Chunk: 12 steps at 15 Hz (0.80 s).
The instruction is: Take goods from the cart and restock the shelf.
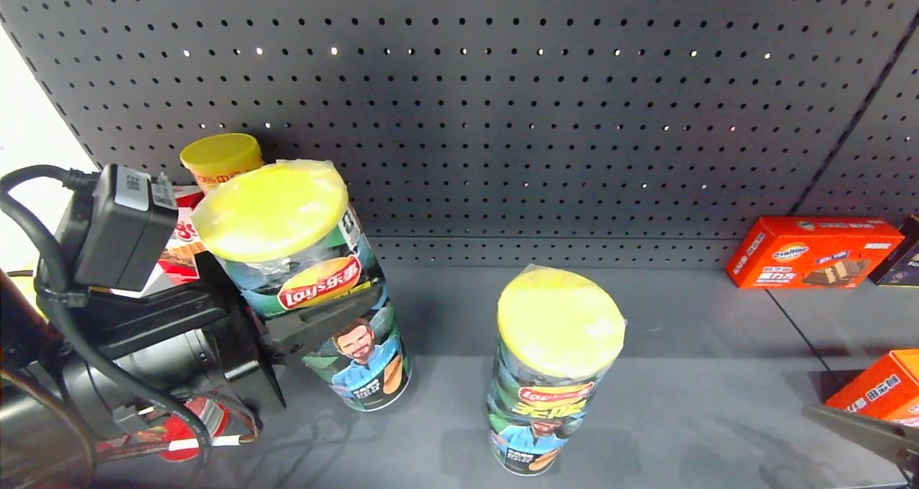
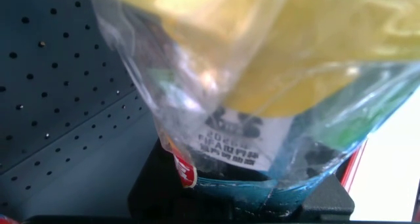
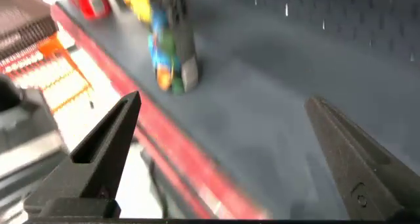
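While the left gripper [image 1: 316, 317] clamps the held can [image 1: 337, 345] round its middle, that can leans hard, its lid [image 1: 269, 209] tipped toward the left end of the shelf [image 1: 682, 403]. The base is low over the shelf there, touching or just clear, and the head view won't settle which. That's the danger: let go at this angle and it topples, and a round can rolls. It could head for the front edge or into the standing can [image 1: 553, 374], which is upright near the front edge around the shelf's middle. A yellow cup [image 1: 221, 155] stands close behind by the back panel [image 1: 502, 115], and a careless swing while straightening up could clip it.

Over to the left wrist view: the lid and the crinkled clear film [image 2: 151, 86] sit right up against the camera. A slick wrap under the gripper looks risky, because the can may slide or twist as it's righted.

Right wrist view now: the right gripper [image 3: 223, 99] hangs with jaws spread wide, holding nothing, near the shelf's front edge toward its right end, with a blurred can farther along. It's well apart, but a sweep along the shelf could bowl that standing can over.
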{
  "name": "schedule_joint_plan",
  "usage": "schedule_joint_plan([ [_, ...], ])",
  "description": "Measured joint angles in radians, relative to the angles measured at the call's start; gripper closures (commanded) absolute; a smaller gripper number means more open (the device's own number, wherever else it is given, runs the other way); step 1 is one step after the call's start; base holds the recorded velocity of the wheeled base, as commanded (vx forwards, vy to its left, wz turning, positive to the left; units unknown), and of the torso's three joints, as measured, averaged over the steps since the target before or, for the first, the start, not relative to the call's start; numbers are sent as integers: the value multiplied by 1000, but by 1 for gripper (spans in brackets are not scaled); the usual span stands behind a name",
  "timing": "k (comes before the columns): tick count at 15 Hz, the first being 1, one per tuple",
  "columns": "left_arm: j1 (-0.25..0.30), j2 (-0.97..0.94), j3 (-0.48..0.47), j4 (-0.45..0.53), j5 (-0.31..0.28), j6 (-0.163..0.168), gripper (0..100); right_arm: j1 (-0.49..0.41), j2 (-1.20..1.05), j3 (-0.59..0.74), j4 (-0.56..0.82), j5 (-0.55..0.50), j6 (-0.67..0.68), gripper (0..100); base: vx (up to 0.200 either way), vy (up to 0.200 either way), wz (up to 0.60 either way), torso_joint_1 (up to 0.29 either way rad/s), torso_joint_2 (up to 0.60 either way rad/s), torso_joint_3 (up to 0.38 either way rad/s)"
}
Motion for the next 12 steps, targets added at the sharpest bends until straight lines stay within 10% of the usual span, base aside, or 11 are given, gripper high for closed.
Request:
schedule_joint_plan([
  [8, 0, -6, 7, 1, -3, 0, 100, -105, -584, 25, 678, -64, 38, 0, 0, 0, 0, 0, 0, 0],
  [12, -4, -6, 5, 1, -5, 0, 100, -259, -704, 8, 747, -79, 45, 0, 0, 0, 0, 0, 0, 0],
])
